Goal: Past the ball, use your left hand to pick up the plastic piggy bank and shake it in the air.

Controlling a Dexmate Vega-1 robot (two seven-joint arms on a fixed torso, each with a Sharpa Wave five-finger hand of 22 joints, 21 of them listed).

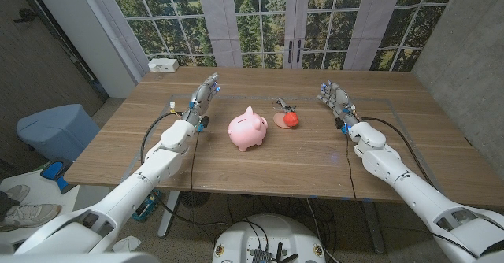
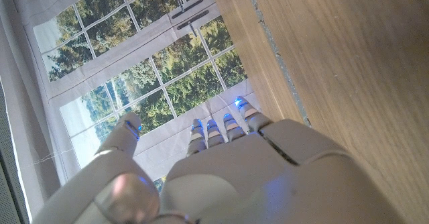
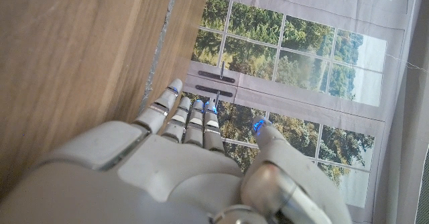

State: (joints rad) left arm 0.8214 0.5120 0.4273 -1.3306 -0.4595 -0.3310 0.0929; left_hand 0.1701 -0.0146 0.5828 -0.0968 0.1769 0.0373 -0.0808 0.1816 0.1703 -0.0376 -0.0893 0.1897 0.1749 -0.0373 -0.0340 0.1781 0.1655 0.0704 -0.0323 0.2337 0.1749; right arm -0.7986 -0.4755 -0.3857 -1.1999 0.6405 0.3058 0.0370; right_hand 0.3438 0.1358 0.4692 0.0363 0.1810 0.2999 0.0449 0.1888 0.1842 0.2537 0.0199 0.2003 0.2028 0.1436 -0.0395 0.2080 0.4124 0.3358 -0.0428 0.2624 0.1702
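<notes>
A pink plastic piggy bank (image 1: pixel 248 130) stands on the wooden table (image 1: pixel 315 157) near its middle. Just to its right lies a small red ball (image 1: pixel 290 119), with a small dark metal object (image 1: pixel 281 103) behind it. My left hand (image 1: pixel 204 98) is at the piggy bank's left, a short gap away, fingers straight and apart, holding nothing. My right hand (image 1: pixel 335 100) is to the right of the ball, also with fingers extended and nothing in it. In the left wrist view my left hand (image 2: pixel 221 170) reaches toward the windows; in the right wrist view my right hand (image 3: pixel 188 163) does the same.
A white box (image 1: pixel 163 65) sits at the table's far left corner. A blue bin (image 1: pixel 57 129) stands on the floor left of the table. Windows run along the far wall. A person's shoe (image 1: pixel 31 212) shows at the lower left.
</notes>
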